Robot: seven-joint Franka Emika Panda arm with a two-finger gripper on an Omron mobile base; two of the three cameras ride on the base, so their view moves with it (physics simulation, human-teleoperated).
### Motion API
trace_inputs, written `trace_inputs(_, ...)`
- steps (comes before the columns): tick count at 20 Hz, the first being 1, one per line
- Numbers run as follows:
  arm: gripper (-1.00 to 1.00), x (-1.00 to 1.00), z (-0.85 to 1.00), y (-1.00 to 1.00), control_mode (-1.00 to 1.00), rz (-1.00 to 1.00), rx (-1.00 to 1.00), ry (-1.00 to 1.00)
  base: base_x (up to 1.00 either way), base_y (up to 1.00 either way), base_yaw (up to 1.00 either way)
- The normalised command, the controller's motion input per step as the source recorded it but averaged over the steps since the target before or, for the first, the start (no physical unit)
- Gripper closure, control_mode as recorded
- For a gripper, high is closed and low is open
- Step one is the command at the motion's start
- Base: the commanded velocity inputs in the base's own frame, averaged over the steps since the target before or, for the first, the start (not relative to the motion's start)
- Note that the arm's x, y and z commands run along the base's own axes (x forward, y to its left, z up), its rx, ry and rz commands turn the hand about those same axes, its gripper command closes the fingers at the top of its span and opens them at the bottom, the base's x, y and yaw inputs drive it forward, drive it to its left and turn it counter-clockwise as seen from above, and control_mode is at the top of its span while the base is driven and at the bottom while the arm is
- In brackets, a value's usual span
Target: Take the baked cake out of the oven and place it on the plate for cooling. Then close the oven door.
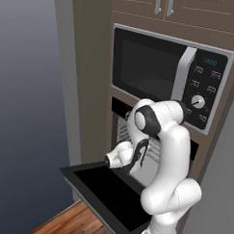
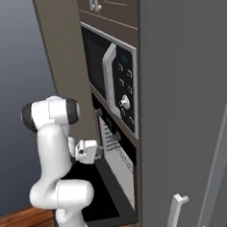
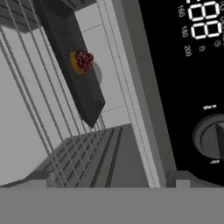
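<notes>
Below the microwave the oven stands open, and everything else is placed against it. Its door is dropped flat, a wide black panel whose long axis runs along the oven's front, its free edge pointing out into the room, away from the cavity and over the wood floor. In the right base view the door shows as a dark slab jutting from the foot of the oven.

Inside the cavity, in the hand view, the cake shows as a small round thing with a yellow rim and a dark red top. It sits on a dark tray, a long flat slab whose long axis runs across the oven's width; in this rolled view it slants from upper left down to lower right. Thin rack wires run beside the tray along the same direction. Right of the cavity in this view lies the oven's black panel with a white display and a round knob.

Above the door and just in front of the cavity mouth, the pincer hangs on the bent white arm, pointing into the oven. From the right base view the pincer sits close to the front of the racks. Its jaws stand spread wide with nothing between them, and it is well apart from the cake.
</notes>
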Motion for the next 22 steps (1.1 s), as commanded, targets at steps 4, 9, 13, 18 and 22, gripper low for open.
trace_inputs(4, -1.00, 0.25, -0.29, -0.37, -1.00, -0.02, -0.06, 0.00, 0.00, 0.00, 0.00)
trace_inputs(9, -1.00, 0.29, -0.37, -0.20, -1.00, 0.00, -0.05, 0.02, 0.00, 0.00, 0.00)
trace_inputs(13, -1.00, 0.42, -0.37, -0.11, -1.00, 0.00, -0.05, 0.03, 0.00, 0.00, 0.00)
trace_inputs(18, -1.00, 0.42, -0.40, -0.03, -1.00, 0.00, -0.04, 0.08, 0.00, 0.00, 0.00)
trace_inputs(22, -1.00, 0.44, -0.37, -0.02, -1.00, 0.00, -0.03, 0.08, 0.00, 0.00, 0.00)
